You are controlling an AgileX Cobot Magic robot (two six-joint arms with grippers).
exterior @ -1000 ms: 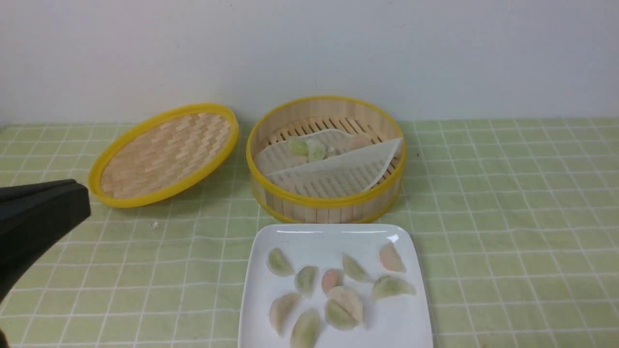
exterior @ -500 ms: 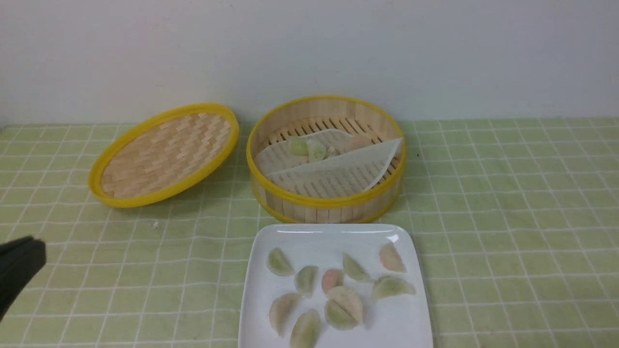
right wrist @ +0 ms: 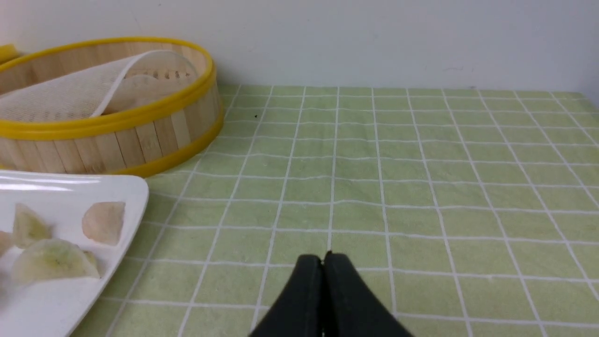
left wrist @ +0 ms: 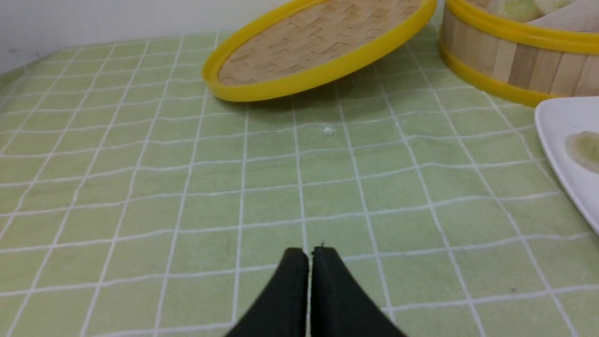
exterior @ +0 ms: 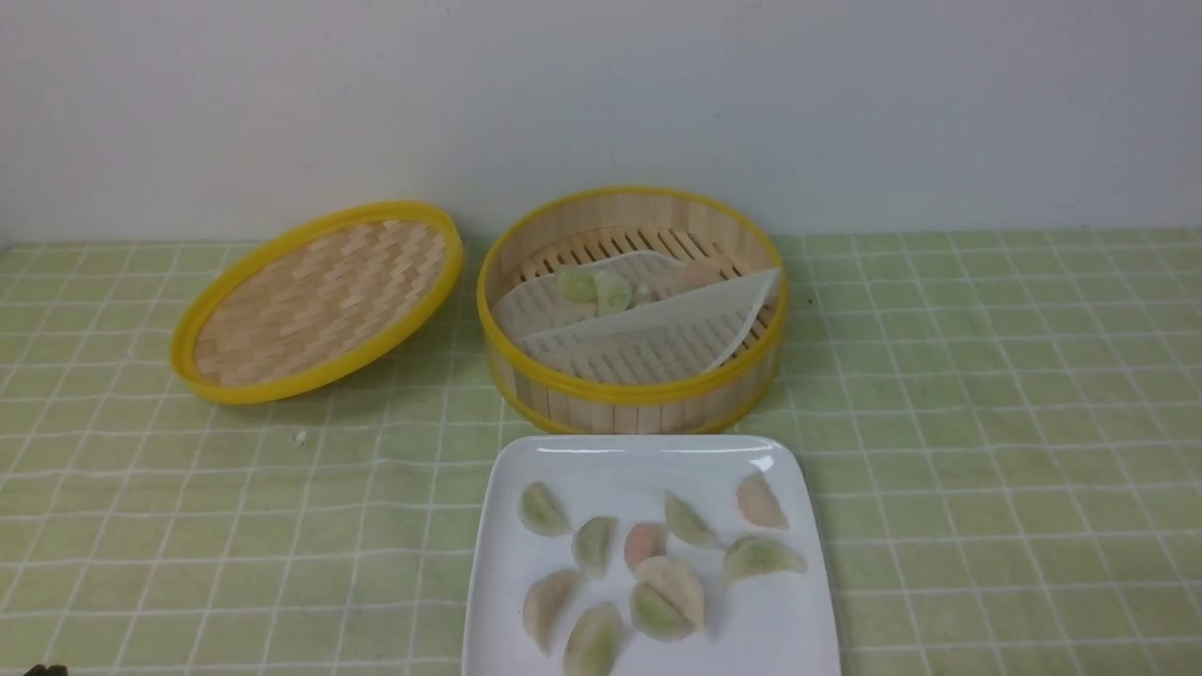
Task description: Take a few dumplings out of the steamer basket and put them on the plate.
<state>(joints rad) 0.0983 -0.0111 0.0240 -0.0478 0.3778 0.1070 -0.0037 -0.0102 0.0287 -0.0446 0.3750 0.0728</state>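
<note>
Front view: the steamer basket (exterior: 631,310) sits at the centre of the frame on the green checked surface (exterior: 986,422), its white liner paper (exterior: 648,329) folded over, with a few dumplings (exterior: 601,286) left at its far side. Directly below it, just beside its wall, the white plate (exterior: 779,629) carries ten dumplings, green and pinkish. The woven lid (exterior: 315,300) lies tilted at centre left. Neither arm shows here beyond a dark scrap at the lower left corner.

Left wrist view: the left pincer (left wrist: 309,255) is clenched at the bottom centre, tips together, empty, over bare cloth. The lid is at the top, the basket at upper right, the plate edge at right.

Right wrist view: the right pincer (right wrist: 323,262) is likewise clenched and empty at bottom centre. The basket is at upper left, the plate with dumplings at lower left.
</note>
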